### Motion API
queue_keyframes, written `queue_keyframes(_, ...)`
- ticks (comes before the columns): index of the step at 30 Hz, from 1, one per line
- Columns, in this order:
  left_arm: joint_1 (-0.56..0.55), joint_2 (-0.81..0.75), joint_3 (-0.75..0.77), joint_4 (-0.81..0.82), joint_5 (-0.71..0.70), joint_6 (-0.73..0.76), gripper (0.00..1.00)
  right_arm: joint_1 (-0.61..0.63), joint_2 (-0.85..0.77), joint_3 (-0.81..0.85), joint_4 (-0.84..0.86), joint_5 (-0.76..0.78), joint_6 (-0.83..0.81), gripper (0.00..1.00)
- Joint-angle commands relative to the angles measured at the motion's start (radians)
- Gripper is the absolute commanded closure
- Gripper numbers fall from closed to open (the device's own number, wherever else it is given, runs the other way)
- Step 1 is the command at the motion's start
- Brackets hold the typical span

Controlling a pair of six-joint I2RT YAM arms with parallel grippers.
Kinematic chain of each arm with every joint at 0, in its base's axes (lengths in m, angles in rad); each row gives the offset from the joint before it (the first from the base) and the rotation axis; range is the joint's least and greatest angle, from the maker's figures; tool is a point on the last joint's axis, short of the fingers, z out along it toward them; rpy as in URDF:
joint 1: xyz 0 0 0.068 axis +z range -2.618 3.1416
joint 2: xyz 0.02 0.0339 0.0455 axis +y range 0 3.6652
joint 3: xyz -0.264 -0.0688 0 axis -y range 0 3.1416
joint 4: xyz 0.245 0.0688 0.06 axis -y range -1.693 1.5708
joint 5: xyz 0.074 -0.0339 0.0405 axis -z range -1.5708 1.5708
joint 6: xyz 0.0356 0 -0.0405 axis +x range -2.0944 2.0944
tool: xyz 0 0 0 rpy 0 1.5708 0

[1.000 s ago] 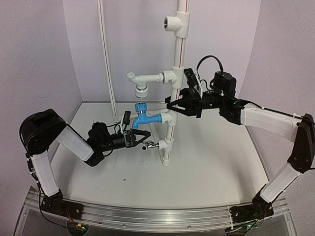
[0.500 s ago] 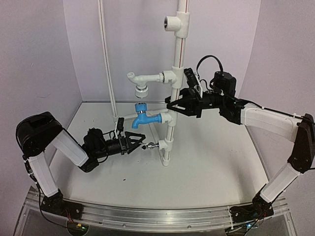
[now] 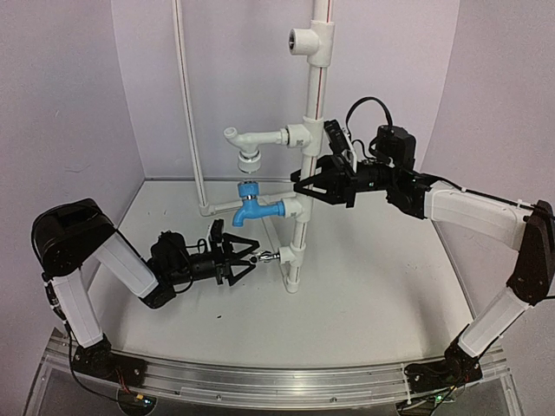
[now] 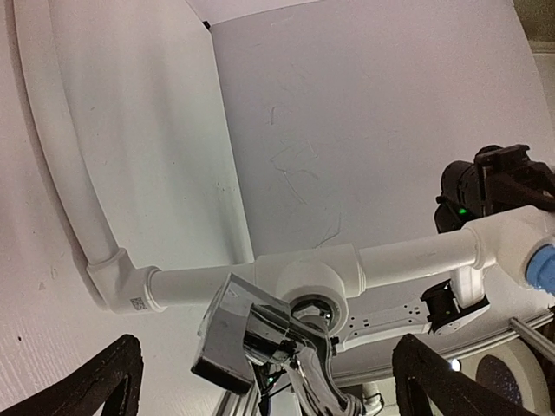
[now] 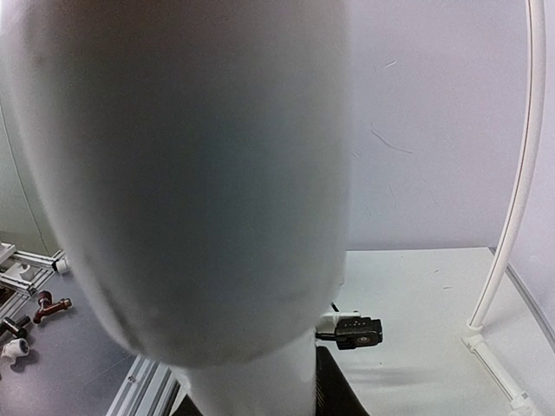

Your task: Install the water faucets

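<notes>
**A:** The left gripper (image 3: 250, 258), is it holding anything?

**B:** No, it is spread wide. In the left wrist view its two dark fingers (image 4: 95, 381) stand at the far edges, and the silver faucet (image 4: 260, 334) sits between them, touching neither.

**A:** So where is that faucet?

**B:** It is just ahead of the left gripper, low over the desk (image 3: 373, 295). Its end meets the mouth of the lowest tee fitting (image 3: 293, 257) on the upright pipe (image 3: 310, 95), and its lever handle points back toward the gripper. I cannot tell how far it is threaded in.

**A:** And the right gripper (image 3: 310, 185)?

**B:** It is closed on the upright pipe, higher up, with a finger on either side. It sits between the branch that carries the blue tap (image 3: 251, 206) and the branch that carries the white tap (image 3: 247, 147). In the right wrist view the pipe fills about half the frame.

**A:** Give me the counts.

**B:** There is one silver faucet, one blue tap and one white tap. The upright pipe carries four tee fittings, and the topmost one has an open mouth. There are two arms, each with one gripper. The silver faucet is well below the right gripper and is the lowest of the three taps.
</notes>
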State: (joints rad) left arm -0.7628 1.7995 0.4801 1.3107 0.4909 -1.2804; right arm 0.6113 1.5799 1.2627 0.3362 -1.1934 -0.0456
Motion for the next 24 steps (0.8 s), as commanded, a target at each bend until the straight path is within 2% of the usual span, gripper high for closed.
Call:
queue_keyframes(1,-0.002,0.047,0.072,0.189,0.024,-0.150,0.00,-0.010,0.036,-0.011,-0.216,0.040,0.135,1.00)
queue_keyframes(5,-0.008,0.112,0.125,0.192,0.037,-0.238,0.00,-0.010,0.036,-0.008,-0.218,0.041,0.134,1.00)
queue_keyframes(24,-0.032,0.092,0.184,0.192,0.047,-0.256,0.00,-0.009,0.034,-0.008,-0.227,0.045,0.125,1.00)
